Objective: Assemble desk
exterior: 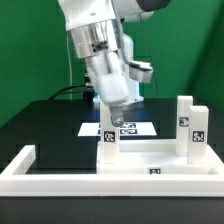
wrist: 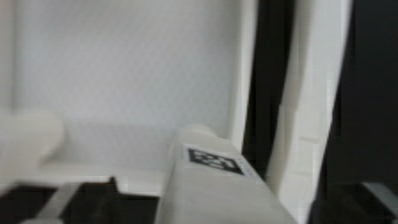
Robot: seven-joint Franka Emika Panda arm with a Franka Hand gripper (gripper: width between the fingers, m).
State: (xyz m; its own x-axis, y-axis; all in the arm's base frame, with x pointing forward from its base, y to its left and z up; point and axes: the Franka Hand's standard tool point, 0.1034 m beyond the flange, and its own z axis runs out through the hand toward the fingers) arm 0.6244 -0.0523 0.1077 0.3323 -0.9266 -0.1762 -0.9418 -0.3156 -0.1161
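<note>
The white desk top (exterior: pixel 150 158) lies rim-up behind the front wall, with a tag on its near rim. Two square white legs (exterior: pixel 185 120) (exterior: pixel 198 130) stand upright at its corner on the exterior view's right. A third leg (exterior: pixel 109 145) with a tag stands at the opposite corner. My gripper (exterior: pixel 118 122) hangs right over this leg, fingers pointing down. In the wrist view the tagged leg (wrist: pixel 214 170) rises between my gripper's (wrist: pixel 222 208) dark fingers (wrist: pixel 75 198), with a gap on each side. The jaws stand open around it. The tray floor (wrist: pixel 125 80) fills the background.
A long low white border wall (exterior: pixel 60 180) runs along the table's front and turns back at the exterior view's left. The marker board (exterior: pixel 140 128) lies flat on the black table behind the desk top. A green backdrop stands behind.
</note>
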